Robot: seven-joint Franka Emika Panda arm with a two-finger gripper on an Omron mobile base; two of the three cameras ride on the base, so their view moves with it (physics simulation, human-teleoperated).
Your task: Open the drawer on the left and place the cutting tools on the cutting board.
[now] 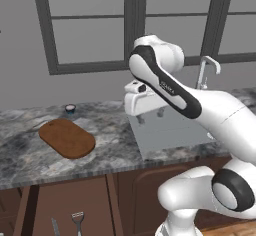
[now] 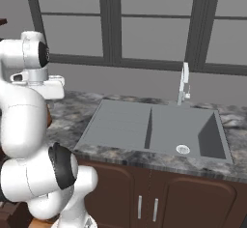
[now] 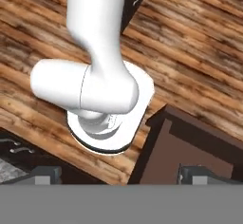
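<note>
Cutting board (image 1: 67,138) lies flat on counter (image 1: 30,165), long axis diagonal, left of sink (image 1: 167,135). Cutting tools (image 1: 77,221) sit in open drawer (image 1: 65,210) below board, lengthwise front-to-back. Gripper (image 3: 118,175) spread wide, empty, above and to the right of drawer.

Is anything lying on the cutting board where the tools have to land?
Nothing visible does. The flat reddish-brown wooden cutting board is bare on top; the small dark-and-teal cup stands apart behind it. The two slim grey metal cutting tools lie below in the open dark-brown drawer.
</note>
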